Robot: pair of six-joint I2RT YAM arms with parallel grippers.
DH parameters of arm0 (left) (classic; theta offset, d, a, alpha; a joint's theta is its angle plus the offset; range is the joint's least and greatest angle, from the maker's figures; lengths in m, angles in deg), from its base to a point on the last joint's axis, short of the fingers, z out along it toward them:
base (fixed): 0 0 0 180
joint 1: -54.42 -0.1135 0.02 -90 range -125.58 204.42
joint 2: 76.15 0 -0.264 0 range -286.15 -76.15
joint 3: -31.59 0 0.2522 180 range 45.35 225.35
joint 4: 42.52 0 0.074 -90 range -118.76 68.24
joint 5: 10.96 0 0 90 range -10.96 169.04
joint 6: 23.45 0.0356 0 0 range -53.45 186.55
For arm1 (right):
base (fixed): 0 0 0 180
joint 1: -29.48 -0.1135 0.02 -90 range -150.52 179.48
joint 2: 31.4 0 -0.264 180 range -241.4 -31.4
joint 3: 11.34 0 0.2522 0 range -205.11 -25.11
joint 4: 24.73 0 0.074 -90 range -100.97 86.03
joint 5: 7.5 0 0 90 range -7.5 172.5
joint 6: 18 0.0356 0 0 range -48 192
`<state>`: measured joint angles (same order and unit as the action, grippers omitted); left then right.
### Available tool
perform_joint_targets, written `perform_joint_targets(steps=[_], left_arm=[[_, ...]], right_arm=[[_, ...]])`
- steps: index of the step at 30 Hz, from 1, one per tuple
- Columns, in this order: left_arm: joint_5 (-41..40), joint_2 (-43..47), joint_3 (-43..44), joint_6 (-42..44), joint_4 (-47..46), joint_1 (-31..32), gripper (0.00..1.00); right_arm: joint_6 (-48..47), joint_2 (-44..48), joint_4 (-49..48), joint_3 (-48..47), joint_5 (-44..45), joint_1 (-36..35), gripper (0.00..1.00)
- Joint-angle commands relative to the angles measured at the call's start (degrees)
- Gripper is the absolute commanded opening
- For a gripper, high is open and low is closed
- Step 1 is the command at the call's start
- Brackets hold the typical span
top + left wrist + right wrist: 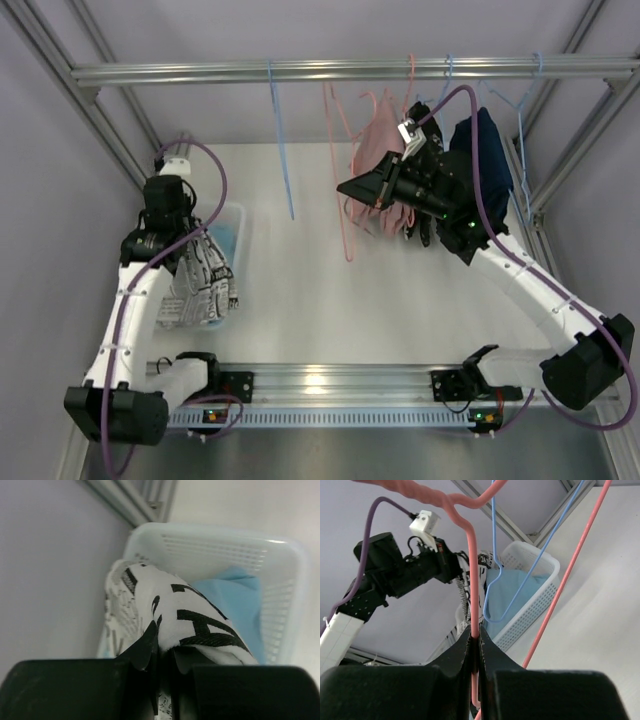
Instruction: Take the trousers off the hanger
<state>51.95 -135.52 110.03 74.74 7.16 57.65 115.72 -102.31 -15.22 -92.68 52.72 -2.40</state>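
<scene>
My left gripper (167, 640) is shut on the white trousers with black newsprint pattern (165, 605). They hang from it beside and over a white basket (210, 545). In the top view these trousers (200, 285) droop below the left gripper (187, 243). Light blue trousers (235, 595) lie in the basket. My right gripper (476, 637) is shut on the wire of a pink hanger (474, 580), which hangs from the rail (200, 72). From above, the right gripper (346, 187) holds that hanger (340, 225) in front of the dusty pink trousers (378, 140).
A bare blue hanger (282, 140) hangs left of the pink one. A dark navy garment (487, 150) and more blue hangers (520, 110) hang at the right. Frame posts (90, 110) stand at both back corners. The basket (235, 225) sits by the left arm.
</scene>
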Motion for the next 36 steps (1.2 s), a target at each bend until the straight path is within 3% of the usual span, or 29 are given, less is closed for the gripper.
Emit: perform_joint_targets(steps=[1,4,7,11,12,15,16,17,27,36], left_arm=[[15.5,-1.3,0.6,-8.8,-7.9,-0.4,0.04],[19.5,-4.6,-1.6,-12.3,-9.7,-0.8,0.19],[24.4,-7.7,-4.3,-14.7,-10.4,-4.9,0.24],[39.6,-8.7,-6.5,-14.3,-11.2,-10.2,0.41],[42.1,-8.2,-6.2,-13.0,-10.9,-10.8,0.58],[50.3,-3.9,-3.8,-11.4,-8.8,-11.5,0.79],[51.3,-2.4,-3.2,-11.4,-8.5,-11.5,0.93],[52.0,0.4,-2.4,-11.4,-8.0,-11.5,0.97],[55.7,6.8,13.9,-8.5,7.7,-11.5,0.99],[54.2,8.4,15.3,-8.0,8.2,-11.5,0.99]], right_arm=[[0.0,1.7,-3.7,-1.0,-0.2,-0.4,0.00],[-0.1,1.8,-3.7,-1.1,-0.4,-0.4,0.00],[-0.2,2.3,-3.7,-1.1,-0.5,-0.4,0.00],[-0.4,2.8,-3.5,-1.1,-0.4,-0.4,0.00],[-0.5,2.9,-3.0,-1.2,0.0,-0.4,0.00],[-1.2,3.8,-0.6,-1.5,1.2,-0.4,0.00],[-1.7,4.0,-0.1,-1.4,1.4,-0.4,0.00],[-1.8,4.6,0.2,-1.3,1.7,-0.4,0.00],[-1.3,4.3,4.2,-3.1,4.5,-1.1,0.00],[-3.7,-3.3,12.2,-16.2,17.9,-9.7,0.00]])
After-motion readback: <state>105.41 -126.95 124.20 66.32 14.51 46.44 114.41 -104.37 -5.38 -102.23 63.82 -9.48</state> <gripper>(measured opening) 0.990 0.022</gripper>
